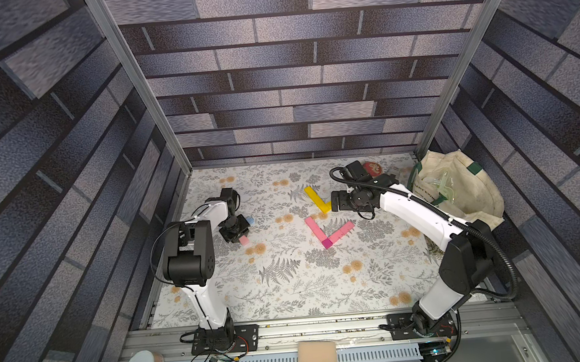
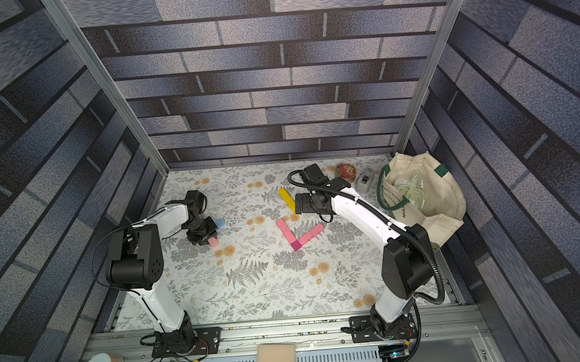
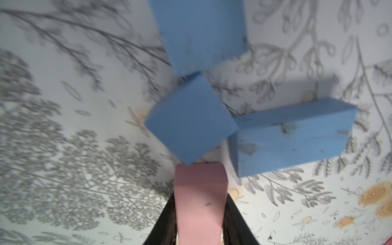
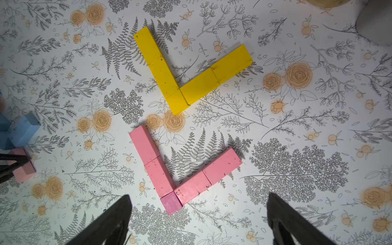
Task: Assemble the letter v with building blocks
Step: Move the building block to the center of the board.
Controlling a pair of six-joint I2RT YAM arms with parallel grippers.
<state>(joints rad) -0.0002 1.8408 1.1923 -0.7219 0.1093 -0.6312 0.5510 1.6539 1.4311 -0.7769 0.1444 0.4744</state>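
Left tool (image 3: 200, 214) gripping pink brick (image 3: 199, 184), blue bricks (image 3: 297, 135) just ahead

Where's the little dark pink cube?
In a top view the dark pink cube sits mid-table, at the tip of the pink V, near the yellow V.

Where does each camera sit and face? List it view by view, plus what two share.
Top views: high above the arms' bases, looking down at the table; left arm and right arm show.
Left wrist: on the left arm, facing blue blocks; left pincer shows, shut on a pink block.
Right wrist: on the right arm, facing down at yellow V and pink V; open right pincer shows.
Shared: top views and right wrist both show the pink V.
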